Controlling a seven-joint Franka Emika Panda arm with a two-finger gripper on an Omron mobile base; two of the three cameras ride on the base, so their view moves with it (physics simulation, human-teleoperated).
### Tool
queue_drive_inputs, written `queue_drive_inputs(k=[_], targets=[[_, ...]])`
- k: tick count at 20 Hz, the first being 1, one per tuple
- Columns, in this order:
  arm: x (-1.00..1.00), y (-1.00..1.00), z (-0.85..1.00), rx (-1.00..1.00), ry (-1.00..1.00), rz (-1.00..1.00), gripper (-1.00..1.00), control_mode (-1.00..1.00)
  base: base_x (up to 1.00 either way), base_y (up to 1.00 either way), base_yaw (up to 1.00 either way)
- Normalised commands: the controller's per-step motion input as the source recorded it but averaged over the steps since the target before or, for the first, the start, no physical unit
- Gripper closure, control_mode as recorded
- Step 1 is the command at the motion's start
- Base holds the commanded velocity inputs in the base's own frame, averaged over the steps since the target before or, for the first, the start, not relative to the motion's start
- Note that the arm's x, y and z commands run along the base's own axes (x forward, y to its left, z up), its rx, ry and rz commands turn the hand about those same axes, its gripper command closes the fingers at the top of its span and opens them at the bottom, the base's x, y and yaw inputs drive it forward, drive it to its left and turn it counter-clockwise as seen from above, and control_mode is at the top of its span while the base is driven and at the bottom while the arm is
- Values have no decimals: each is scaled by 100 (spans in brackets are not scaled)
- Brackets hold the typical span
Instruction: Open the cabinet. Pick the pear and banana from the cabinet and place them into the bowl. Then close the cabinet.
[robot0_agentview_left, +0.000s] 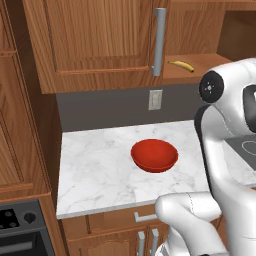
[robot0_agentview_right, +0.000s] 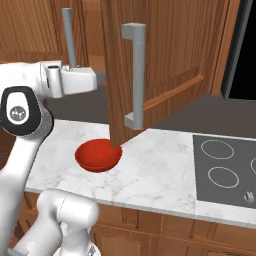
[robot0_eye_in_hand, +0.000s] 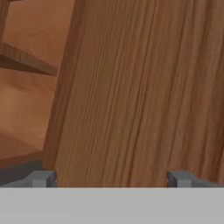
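With the right door (robot0_agentview_right: 165, 65) of the cabinet (robot0_agentview_left: 95, 45) swung open and the gripper (robot0_eye_in_hand: 111, 179) spread wide, empty, beside its edge, pushing the door further open comes next, before reaching in for the banana (robot0_agentview_left: 181, 65) on the shelf, above the empty bowl (robot0_agentview_left: 154, 155).

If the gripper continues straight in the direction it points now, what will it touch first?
Most likely wood of the cabinet: in the hand view a reddish-brown panel stands directly ahead between the open fingertips of the gripper. It looks close, but depth is hard to judge, and I cannot tell whether it is the open door or another part.
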Motion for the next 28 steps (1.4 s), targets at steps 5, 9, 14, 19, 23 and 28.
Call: queue_drive_inputs(k=[5, 9, 14, 19, 23, 28], targets=[[4, -46, 0, 4, 0, 0, -100, -100, 0, 0, 0], [0, -38, 0, 4, -5, 0, -100, -100, 0, 0, 0], [-35, -6, 0, 0, -17, 1, -100, -100, 0, 0, 0], [-100, 38, -1, -9, -30, 14, -100, -100, 0, 0, 0], [-99, 54, 0, -5, -25, 18, -100, -100, 0, 0, 0], [-61, 97, -14, -5, -4, 32, -100, -100, 0, 0, 0]])
